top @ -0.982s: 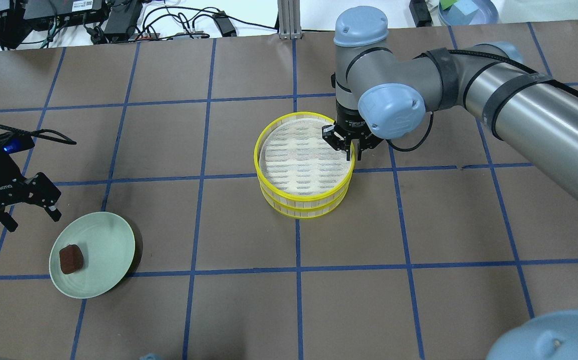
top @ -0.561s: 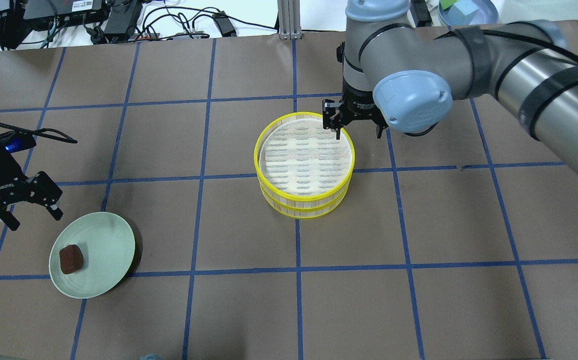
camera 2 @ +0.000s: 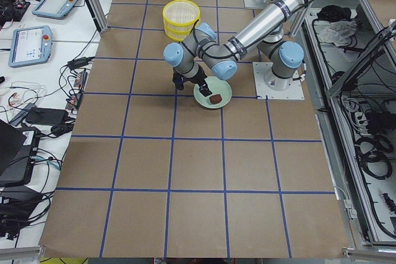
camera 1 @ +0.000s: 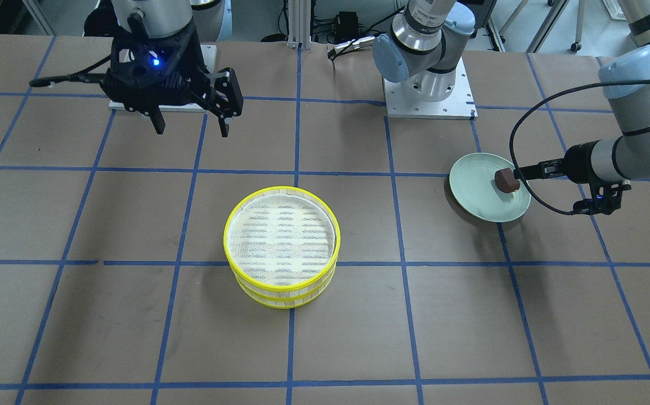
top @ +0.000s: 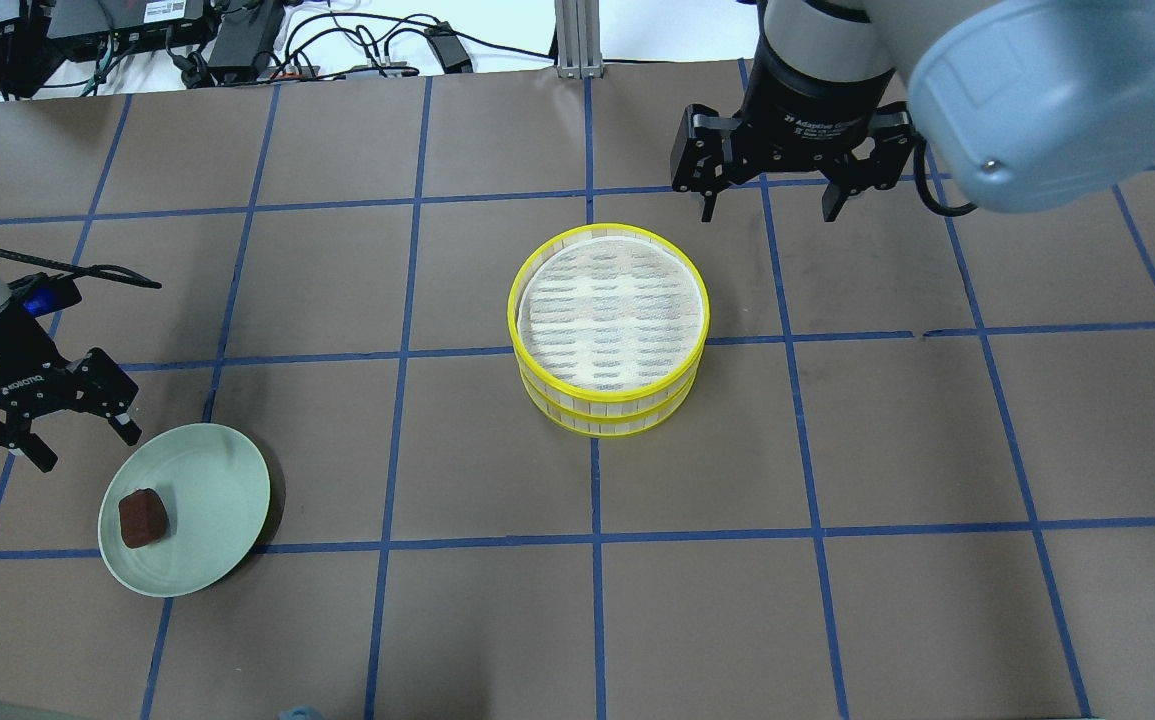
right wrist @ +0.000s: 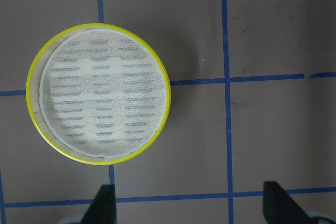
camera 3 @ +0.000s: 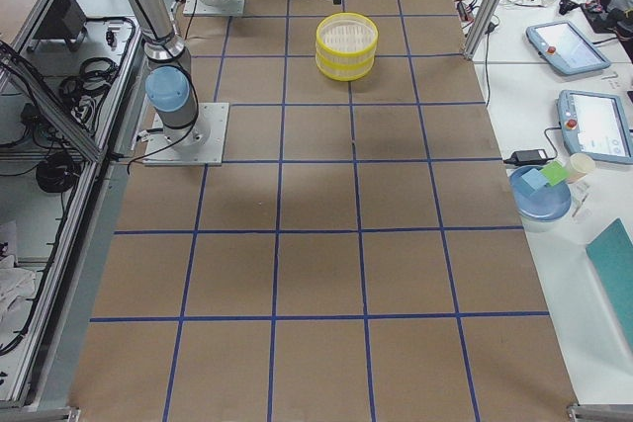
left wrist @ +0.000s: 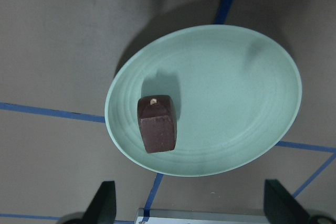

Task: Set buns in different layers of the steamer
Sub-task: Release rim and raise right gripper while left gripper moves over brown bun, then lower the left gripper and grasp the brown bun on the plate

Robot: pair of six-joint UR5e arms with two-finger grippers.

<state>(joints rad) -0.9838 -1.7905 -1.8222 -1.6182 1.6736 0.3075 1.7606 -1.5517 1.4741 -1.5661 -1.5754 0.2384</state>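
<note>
Two yellow-rimmed steamer layers (top: 609, 405) stand stacked mid-table; they also show in the front view (camera 1: 281, 292) and the right wrist view (right wrist: 98, 157). The top layer's mesh floor is empty. The dark reddish-brown bun (top: 142, 518) lies on the pale green plate (top: 212, 495); it also shows in the left wrist view (left wrist: 156, 123). The cream-white bun is out of view. My left gripper (top: 85, 448) is open and empty, just beyond the plate's far-left rim. My right gripper (top: 768, 215) is open and empty, raised high beyond and right of the steamer.
Cables and electronics (top: 237, 40) and an aluminium post (top: 570, 40) line the table's far edge. A blue bowl (top: 937, 20) sits at the far right. The arm bases (camera 1: 429, 84) stand on the robot's side. Blue tape lines grid the brown table.
My right gripper has left the top layer's right rim, opened wide, and risen up and away behind the steamer. My left gripper has shifted slightly toward the plate.
</note>
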